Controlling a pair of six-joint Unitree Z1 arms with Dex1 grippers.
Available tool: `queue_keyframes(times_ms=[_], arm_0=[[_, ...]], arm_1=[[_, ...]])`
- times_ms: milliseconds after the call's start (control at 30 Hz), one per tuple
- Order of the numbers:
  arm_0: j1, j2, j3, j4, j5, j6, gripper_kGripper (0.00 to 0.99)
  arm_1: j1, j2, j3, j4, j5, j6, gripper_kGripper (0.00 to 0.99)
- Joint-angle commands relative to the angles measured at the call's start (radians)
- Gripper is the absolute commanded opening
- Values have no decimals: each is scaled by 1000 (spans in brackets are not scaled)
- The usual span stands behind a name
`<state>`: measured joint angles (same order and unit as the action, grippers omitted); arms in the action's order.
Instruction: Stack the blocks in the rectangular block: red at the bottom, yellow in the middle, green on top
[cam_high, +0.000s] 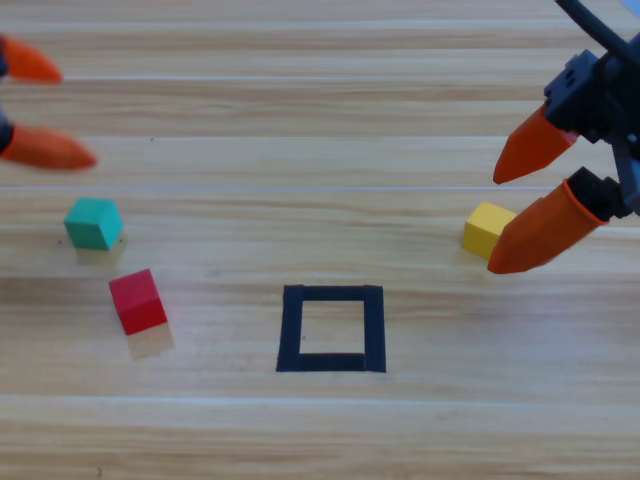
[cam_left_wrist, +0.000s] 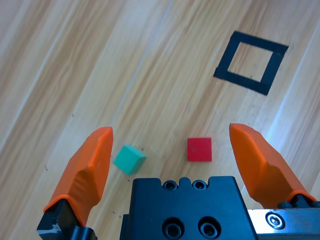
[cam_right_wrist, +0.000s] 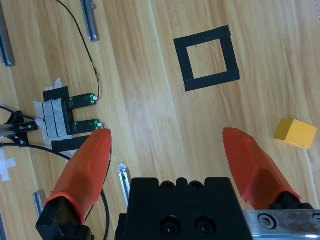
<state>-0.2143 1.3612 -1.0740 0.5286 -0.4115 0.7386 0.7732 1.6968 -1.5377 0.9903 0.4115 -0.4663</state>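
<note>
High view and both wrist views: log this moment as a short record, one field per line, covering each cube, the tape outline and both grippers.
red matte cube: on the wooden table, left of the outline, untouched
teal-green matte cube: up-left of the red one, apart from it
yellow matte cube: right of the outline, beside the right gripper
black tape outline: nothing inside it
left gripper: at the left edge, jaws open, holding nothing
right gripper: upper right, jaws open, holding nothing
stack: not started
</note>
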Motion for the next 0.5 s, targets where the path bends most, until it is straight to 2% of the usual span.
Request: queue_keyframes(times_ms=[33, 100, 233, 333, 433, 500], arm_0=[[-168, 15, -89, 57, -3, -19, 990], [-229, 9, -93, 73, 28, -41, 990], [-382, 12, -84, 83, 143, -97, 990], [-427, 25, -66, 77, 174, -120, 990], [-448, 30, -64, 70, 175, -128, 990], [-462, 30, -70, 70, 183, -131, 990]], arm_1=[[25, 0, 11, 8, -19, 11, 980], [25, 0, 13, 8, -20, 14, 980], [25, -2, 16, 8, -26, 18, 980], [25, -9, 21, 8, -31, 20, 980], [25, -20, 21, 7, -37, 20, 980], [25, -20, 19, -1, -72, 20, 980]])
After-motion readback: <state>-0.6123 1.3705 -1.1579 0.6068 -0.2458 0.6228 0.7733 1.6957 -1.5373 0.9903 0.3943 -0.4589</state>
